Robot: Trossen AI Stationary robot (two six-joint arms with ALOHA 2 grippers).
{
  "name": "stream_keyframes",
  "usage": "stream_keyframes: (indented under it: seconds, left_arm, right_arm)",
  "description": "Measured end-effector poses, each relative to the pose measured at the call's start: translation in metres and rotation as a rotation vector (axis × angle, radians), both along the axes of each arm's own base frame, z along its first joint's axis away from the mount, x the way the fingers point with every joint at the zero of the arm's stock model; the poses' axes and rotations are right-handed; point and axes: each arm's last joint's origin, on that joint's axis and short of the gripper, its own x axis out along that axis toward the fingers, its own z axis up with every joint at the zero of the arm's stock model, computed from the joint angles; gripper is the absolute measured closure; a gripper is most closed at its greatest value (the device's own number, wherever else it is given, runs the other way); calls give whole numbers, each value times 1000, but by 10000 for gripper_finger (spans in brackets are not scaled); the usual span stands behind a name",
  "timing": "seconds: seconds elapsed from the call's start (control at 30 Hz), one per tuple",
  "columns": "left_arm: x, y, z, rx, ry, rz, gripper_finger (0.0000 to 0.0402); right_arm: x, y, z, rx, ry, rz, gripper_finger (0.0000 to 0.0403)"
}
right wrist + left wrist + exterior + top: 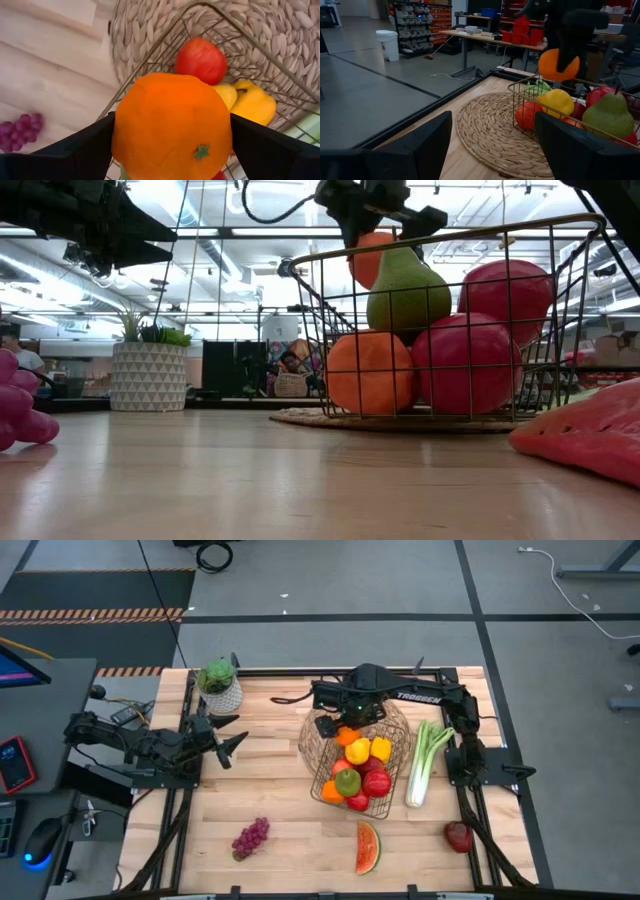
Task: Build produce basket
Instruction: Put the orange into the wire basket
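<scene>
Produce partly loaded. Left gripper point(228, 734) near table's point(280, 830) left edge, fingers parted, holding nothing. Grapes point(250, 837) and watermelon slice point(368, 846) by front edge. Basket point(322, 745) at centre on woven mat point(490, 132), containing pear point(347, 781), apples, yellow pieces. Right gripper point(347, 724) above basket, clamped on orange point(172, 127). Celery stalk point(425, 762) just right of basket; apple point(458, 836) toward front right corner.

Grey floor point(330, 580), red-binned workbench point(485, 36) behind.
</scene>
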Motion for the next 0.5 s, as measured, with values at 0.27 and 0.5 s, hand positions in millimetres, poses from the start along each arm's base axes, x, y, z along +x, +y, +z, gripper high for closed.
stream_keyframes:
  seconds: [0.27, 0.5]
  left_arm:
    - [0, 0, 0, 0, -1, 0, 114]
    - [0, 0, 0, 0, 0, 0, 114]
  right_arm:
    - [-4, -13, -34, 118, 122, 27, 38]
    - [-23, -18, -37, 110, 163, 27, 38]
